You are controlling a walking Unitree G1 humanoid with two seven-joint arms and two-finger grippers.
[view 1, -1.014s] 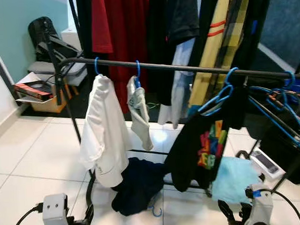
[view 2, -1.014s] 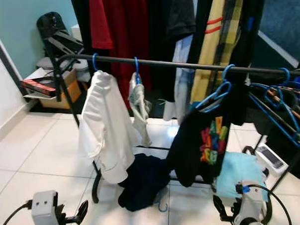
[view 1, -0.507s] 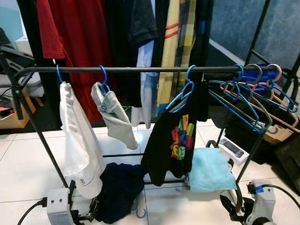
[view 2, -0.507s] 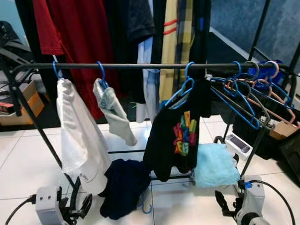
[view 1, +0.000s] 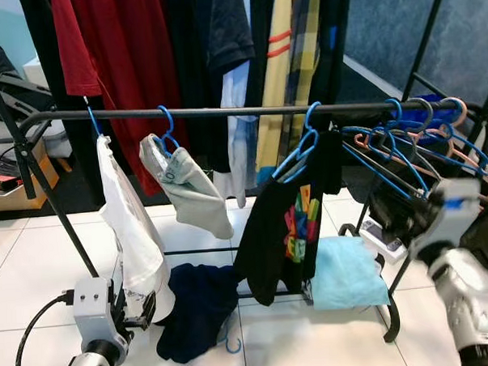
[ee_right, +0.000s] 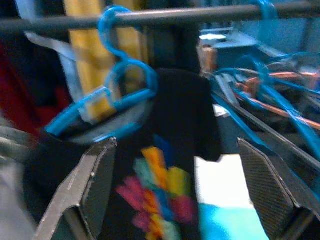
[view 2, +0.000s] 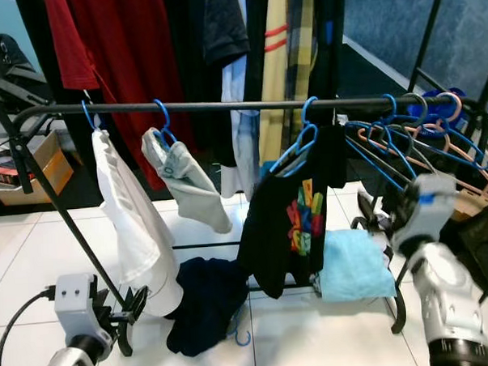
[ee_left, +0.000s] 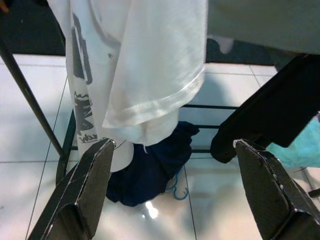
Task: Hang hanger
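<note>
My right gripper (ee_right: 175, 195) is raised with fingers spread, empty, near the black graphic T-shirt (view 1: 282, 230) on its blue plastic hanger (view 1: 303, 144). My left gripper (ee_left: 172, 195), also spread and empty, sits low by one white shirt (view 1: 128, 228). Three garments hang along the black metal rail (view 1: 225, 112), with a bunch of bare hangers (view 1: 421, 147) at its right end.

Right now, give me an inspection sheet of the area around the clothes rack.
Surface: white tiled floor, glossy.
Job's things: black metal rail carrying a black printed T-shirt on a blue plastic hanger, a white shirt, a grey garment, and a bunch of bare blue and pink hangers.
Clutter: dark navy garment heap and a loose blue hanger on the floor; light blue cloth.
Claws: left claw open, low by the white shirt; right claw open, raised toward the black T-shirt.
Cables: black cable at left wrist.
Surroundings: hanging clothes behind; cardboard box.
</note>
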